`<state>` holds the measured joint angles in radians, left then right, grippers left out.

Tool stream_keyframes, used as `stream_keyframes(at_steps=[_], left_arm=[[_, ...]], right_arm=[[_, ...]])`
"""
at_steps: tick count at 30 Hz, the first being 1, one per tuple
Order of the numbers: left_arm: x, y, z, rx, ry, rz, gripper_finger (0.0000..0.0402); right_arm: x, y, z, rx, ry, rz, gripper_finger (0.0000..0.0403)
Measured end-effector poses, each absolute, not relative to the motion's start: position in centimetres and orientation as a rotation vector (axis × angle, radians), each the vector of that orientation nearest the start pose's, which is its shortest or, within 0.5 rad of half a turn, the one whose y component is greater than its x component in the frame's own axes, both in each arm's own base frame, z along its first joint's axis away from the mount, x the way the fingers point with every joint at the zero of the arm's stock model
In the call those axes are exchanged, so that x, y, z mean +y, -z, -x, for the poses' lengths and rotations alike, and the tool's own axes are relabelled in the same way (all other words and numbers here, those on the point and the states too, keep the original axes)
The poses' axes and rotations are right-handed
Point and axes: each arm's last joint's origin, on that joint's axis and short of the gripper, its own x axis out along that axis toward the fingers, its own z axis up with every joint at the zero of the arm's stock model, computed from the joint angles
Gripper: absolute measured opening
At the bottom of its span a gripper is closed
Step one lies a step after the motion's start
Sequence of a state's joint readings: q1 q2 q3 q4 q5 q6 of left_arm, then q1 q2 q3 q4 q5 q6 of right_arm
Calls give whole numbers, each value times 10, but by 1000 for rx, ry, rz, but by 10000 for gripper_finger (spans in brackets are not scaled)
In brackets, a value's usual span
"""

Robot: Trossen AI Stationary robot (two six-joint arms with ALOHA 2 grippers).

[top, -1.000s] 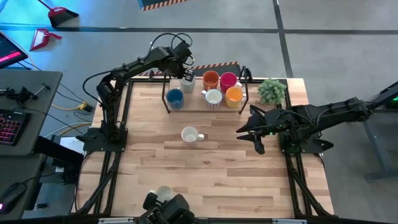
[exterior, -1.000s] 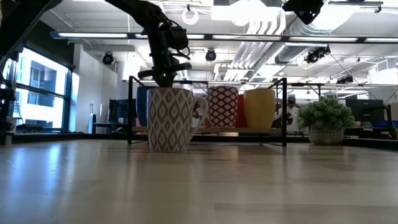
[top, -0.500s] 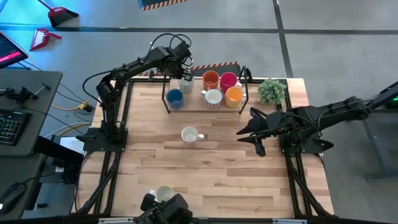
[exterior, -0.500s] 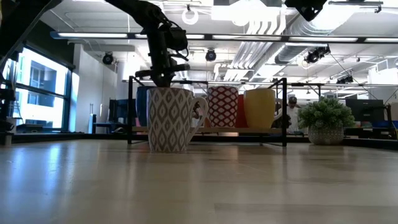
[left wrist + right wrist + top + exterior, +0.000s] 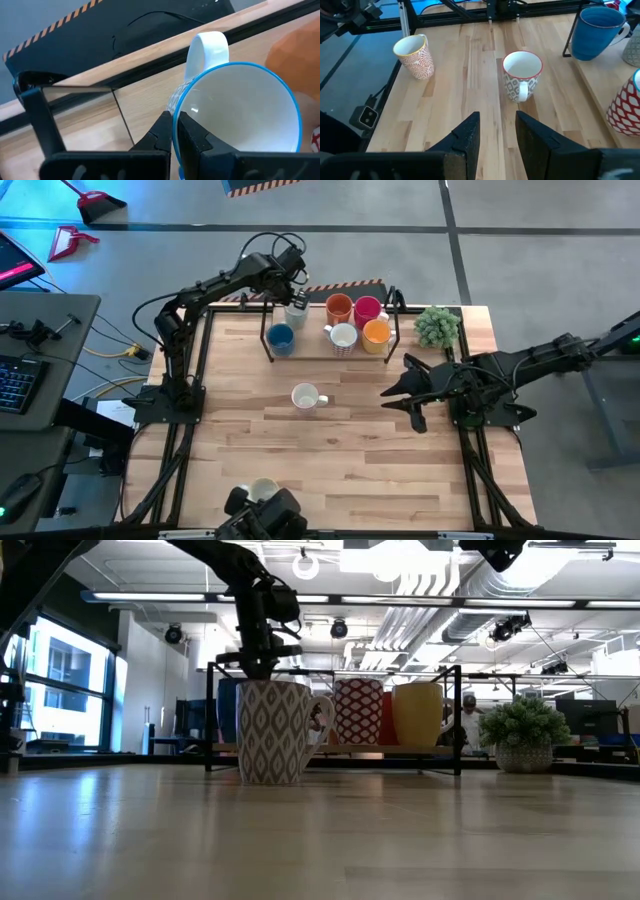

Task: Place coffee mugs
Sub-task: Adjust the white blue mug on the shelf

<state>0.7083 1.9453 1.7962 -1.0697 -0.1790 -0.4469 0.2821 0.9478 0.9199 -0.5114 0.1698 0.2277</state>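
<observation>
Roughly two-thirds done by my count. On the rack [image 5: 268, 346] at 12 o'clock of the table [image 5: 350, 470] I see five mugs parked: blue mug [image 5: 281, 338], darker orange mug [image 5: 339, 308], red mug [image 5: 367, 309], a patterned white mug [image 5: 342, 337] and yellow-orange mug [image 5: 376, 333]. My left gripper [image 5: 296, 298] is over the rack's back left corner, fingers [image 5: 165, 131] pinched on the rim of a blue-rimmed white mug [image 5: 235, 112], one finger inside and one outside; in the low view it hangs just above the rack, so I'd call that one mid-placement, not yet released. Left to do: the grey-patterned mug [image 5: 521, 75] standing upright near table centre, handle toward 3 o'clock, and the orange-patterned mug [image 5: 413, 56] at the 6 o'clock edge, well apart from the other mugs. That makes eight in total: five placed, one in hand, two waiting. My right gripper [image 5: 402, 396] hovers high at about 3 o'clock of the centre mug, fingers [image 5: 467, 136] spread apart and empty, pointed at that mug but well short of it; I'd guess that's my next pick. Plant [image 5: 437, 326] sits off the rack's right end, not part of the job. Can't tell from here whether the held mug's base is touching the shelf.
</observation>
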Motion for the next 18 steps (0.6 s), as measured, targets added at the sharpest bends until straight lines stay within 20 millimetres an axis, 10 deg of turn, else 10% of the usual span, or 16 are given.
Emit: stream_keyframes(at_steps=[18], left_arm=[[267, -282, -302, 1025, -988, 683, 14]], right_arm=[[50, -322, -189, 535, -46, -109, 105]])
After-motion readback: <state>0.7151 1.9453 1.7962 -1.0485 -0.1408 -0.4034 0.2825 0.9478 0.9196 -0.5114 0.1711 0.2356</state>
